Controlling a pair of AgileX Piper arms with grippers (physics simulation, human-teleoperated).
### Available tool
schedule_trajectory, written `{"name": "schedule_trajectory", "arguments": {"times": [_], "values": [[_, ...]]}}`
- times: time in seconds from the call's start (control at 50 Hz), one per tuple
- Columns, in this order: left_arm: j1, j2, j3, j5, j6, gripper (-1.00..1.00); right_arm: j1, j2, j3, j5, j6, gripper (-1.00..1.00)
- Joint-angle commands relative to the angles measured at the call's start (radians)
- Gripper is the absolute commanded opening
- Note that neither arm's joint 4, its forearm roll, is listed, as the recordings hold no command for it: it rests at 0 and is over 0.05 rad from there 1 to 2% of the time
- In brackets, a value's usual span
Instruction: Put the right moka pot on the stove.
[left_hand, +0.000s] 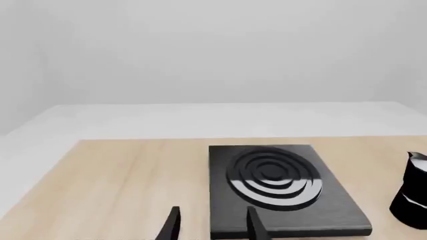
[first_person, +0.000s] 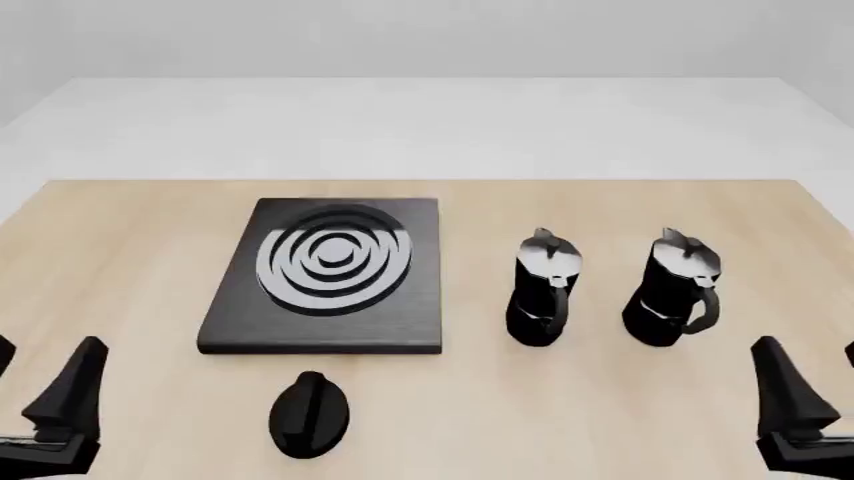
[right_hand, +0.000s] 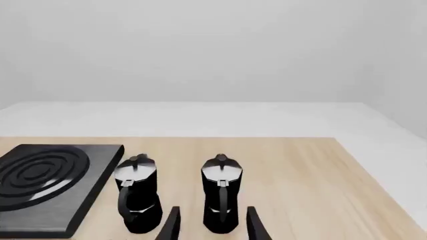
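Black, the right moka pot (first_person: 671, 288) stands upright, handle nearward. We bring our right pincer (right_hand: 212, 224), gaping wide and empty, squarely around its waist, avoiding its twin (first_person: 545, 288).

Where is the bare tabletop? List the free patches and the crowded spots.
Free: the strip left of the stove, the band behind the stove and both pots, and the front between the knob and the right gripper. Crowded: the narrow gap between the left moka pot and the right moka pot.
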Motion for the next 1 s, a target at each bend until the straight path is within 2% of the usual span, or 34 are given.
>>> {"name": "schedule_trajectory", "arguments": {"times": [0.02, 0.18, 0.28, 0.34, 0.44, 0.54, 0.66, 0.7, 0.86, 1.0], "values": [[0.026, -0.02, -0.002, 0.023, 0.0, 1.0, 0.002, -0.023, -0.011, 0.03, -0.012, 1.0], [0.026, -0.021, -0.003, 0.024, 0.0, 1.0, 0.001, -0.004, -0.063, 0.05, -0.018, 1.0], [0.026, -0.021, -0.003, 0.025, 0.0, 1.0, 0.027, 0.186, -0.051, -0.08, -0.011, 1.0], [0.026, -0.021, -0.003, 0.024, 0.0, 1.0, 0.03, 0.164, -0.065, -0.066, -0.002, 1.0], [0.026, -0.022, -0.003, 0.024, 0.0, 1.0, 0.02, 0.21, -0.093, -0.075, -0.006, 1.0], [0.026, -0.023, -0.004, 0.027, 0.0, 1.0, 0.018, 0.333, -0.102, -0.142, 0.0, 1.0], [0.026, -0.022, -0.003, 0.025, 0.0, 1.0, 0.014, 0.421, -0.11, -0.179, 0.0, 1.0], [0.026, -0.021, -0.002, 0.024, 0.0, 1.0, 0.015, 0.507, -0.102, -0.232, -0.013, 1.0], [0.026, -0.022, -0.003, 0.026, 0.0, 1.0, -0.022, 0.598, -0.099, -0.266, -0.051, 1.0], [0.026, -0.023, -0.005, 0.027, 0.0, 1.0, -0.028, 0.669, -0.096, -0.306, -0.054, 1.0]]}}
